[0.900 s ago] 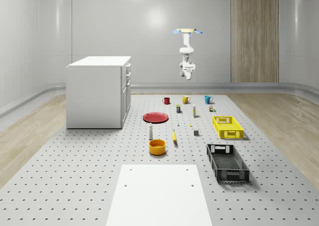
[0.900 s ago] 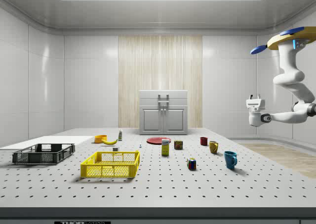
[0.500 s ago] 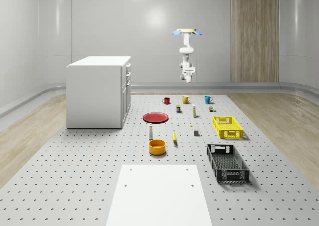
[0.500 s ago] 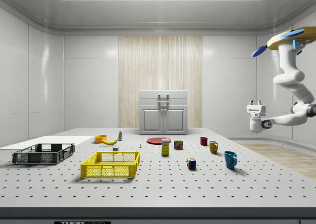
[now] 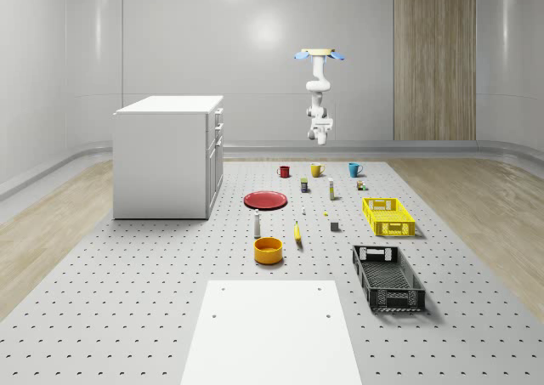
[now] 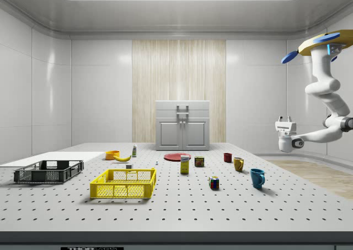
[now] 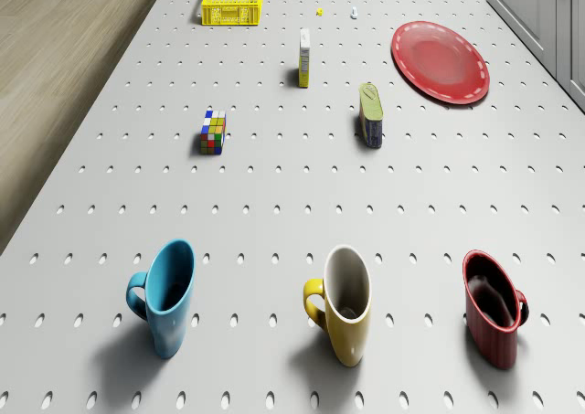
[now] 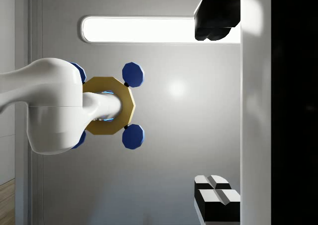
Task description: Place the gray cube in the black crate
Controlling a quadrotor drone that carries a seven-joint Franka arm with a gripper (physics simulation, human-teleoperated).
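Perforated bench [image 5: 127, 300] carries the gray cube [image 5: 335, 227], between a banana [image 5: 297, 232] and a yellow crate [image 5: 388, 216]; the black crate [image 5: 388, 277] lies nearer. Beyond three mugs [image 7: 339, 302], the drone [image 5: 320, 54] hovers, fingers [image 8: 216, 195] apart, holding nothing.

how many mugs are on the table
3, in one row at the table's far end in the whole-scene view, below the hovering drone: a red mug, a yellow mug in the middle, and a blue mug. None looks hidden.
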